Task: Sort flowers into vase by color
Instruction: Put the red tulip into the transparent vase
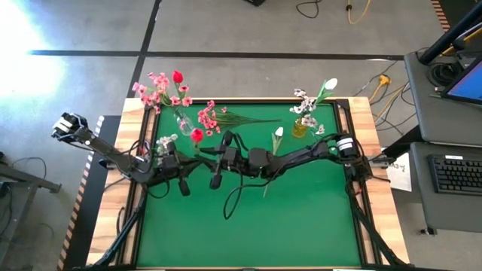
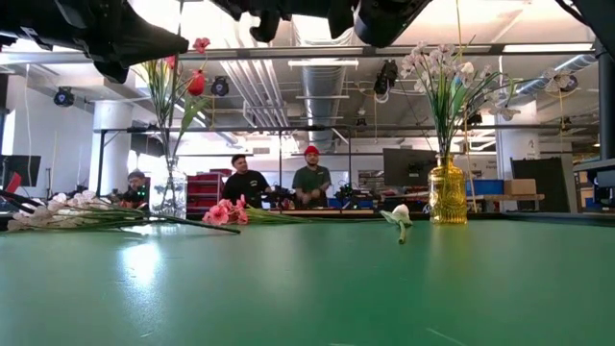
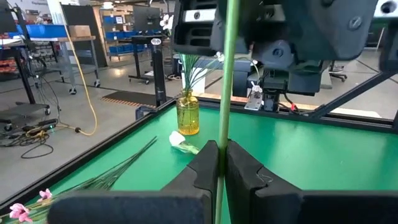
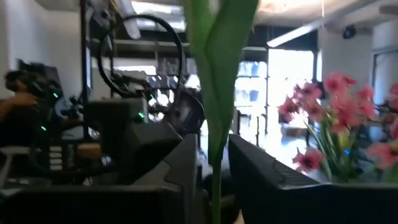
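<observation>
Over the green table (image 1: 301, 218), left gripper clamps one red flower's stem (image 3: 225, 81), right gripper's fingers parted around it: left gripper (image 3: 221, 163) just beside right gripper (image 4: 212, 163)

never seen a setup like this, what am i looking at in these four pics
A robot with two dark arms sorts flowers at a green table. One picture looks down from above, one level across the tabletop, two from the wrists. A clear vase holds pink and red flowers; a yellow vase holds white ones. A white tulip and a pink spray lie loose. The left tool is shut on a green stem; the right tool is at a stem too.
</observation>
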